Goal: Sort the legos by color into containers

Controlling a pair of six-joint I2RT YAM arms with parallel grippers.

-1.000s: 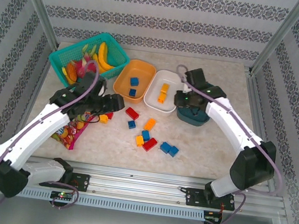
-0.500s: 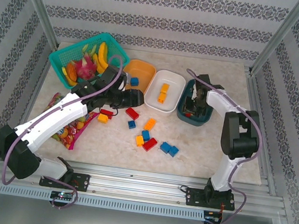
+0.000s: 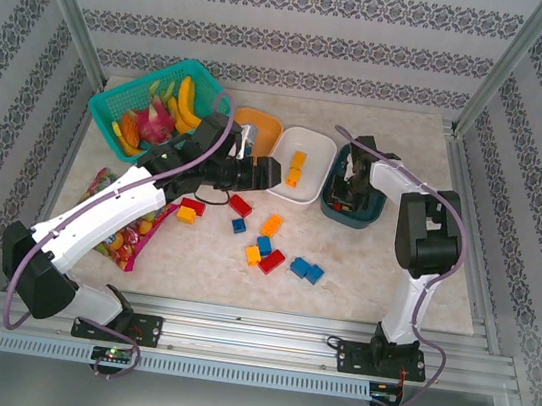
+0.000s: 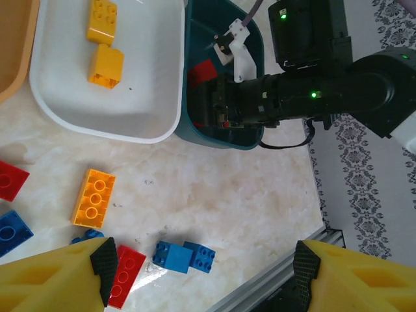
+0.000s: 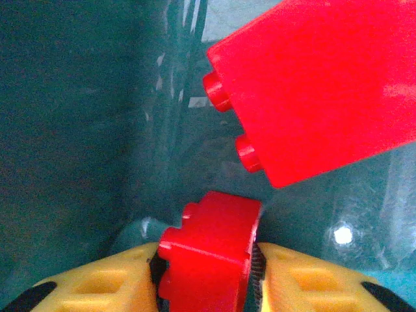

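**Camera placement**

The top external camera sits high behind the near edge, looking down over the whole tabletop [image 3: 363, 266]; the left wrist camera hangs closer above the middle, aimed down toward the far right and the dark teal bowl [image 4: 224, 140]; the right wrist camera sits inside that bowl, tight on a red brick [image 5: 208, 253] between its jaws; all three share the bowl.

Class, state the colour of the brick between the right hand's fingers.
Red brick; the right wrist view shows it best.
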